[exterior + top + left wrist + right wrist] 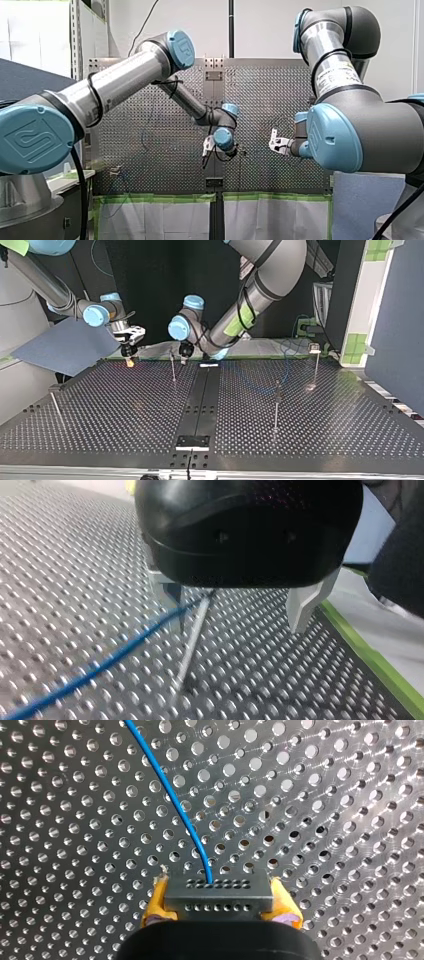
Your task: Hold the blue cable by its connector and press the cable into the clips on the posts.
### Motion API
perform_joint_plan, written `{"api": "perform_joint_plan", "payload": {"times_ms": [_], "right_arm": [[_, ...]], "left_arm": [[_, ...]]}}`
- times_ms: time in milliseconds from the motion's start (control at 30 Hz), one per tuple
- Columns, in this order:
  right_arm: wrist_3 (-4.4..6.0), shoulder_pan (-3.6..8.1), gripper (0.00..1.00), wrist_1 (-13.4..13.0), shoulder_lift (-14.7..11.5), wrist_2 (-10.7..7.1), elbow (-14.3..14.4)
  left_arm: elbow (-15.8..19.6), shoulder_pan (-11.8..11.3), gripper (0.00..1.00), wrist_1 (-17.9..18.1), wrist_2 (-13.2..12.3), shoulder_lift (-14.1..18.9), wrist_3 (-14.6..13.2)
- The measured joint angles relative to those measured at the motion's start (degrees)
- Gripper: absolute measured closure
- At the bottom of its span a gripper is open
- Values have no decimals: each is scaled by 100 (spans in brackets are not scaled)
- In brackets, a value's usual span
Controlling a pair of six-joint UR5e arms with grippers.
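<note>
In the right wrist view my right gripper (220,890) is shut on the grey connector (218,901), its yellow pads (156,897) on both sides. The blue cable (170,795) runs out of the connector over the perforated table (325,820). In the left wrist view my left gripper (239,629) is open. The blue cable (100,667) passes close by one finger, beside a thin metal post (192,635), and nothing is gripped. From across the table, my left gripper (184,352) hangs next to a post (173,367), with my right gripper (130,352) a little to its left.
More thin posts stand on the table (276,407), (315,362), (55,407). A blue sheet (70,347) lies off the table at the top view's left. Green tape (380,662) marks the table edge beside my left gripper. A black plate (192,441) sits at the near middle.
</note>
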State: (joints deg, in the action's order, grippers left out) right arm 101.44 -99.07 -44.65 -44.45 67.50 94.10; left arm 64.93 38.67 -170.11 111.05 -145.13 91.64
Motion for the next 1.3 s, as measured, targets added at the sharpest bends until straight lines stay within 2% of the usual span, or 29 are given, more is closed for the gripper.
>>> {"api": "perform_joint_plan", "payload": {"times_ms": [533,767,1033,1300], "right_arm": [[34,40,100,115,-1,-53,0],[35,41,100,142,-1,-102,0],[35,54,100,150,-1,-104,0],[35,73,100,157,-1,-98,0]], "left_arm": [[0,767,0,-97,411,90,170],[1,821,0,-89,486,88,276],[6,831,0,-66,510,77,659],[171,770,0,249,501,70,909]]}}
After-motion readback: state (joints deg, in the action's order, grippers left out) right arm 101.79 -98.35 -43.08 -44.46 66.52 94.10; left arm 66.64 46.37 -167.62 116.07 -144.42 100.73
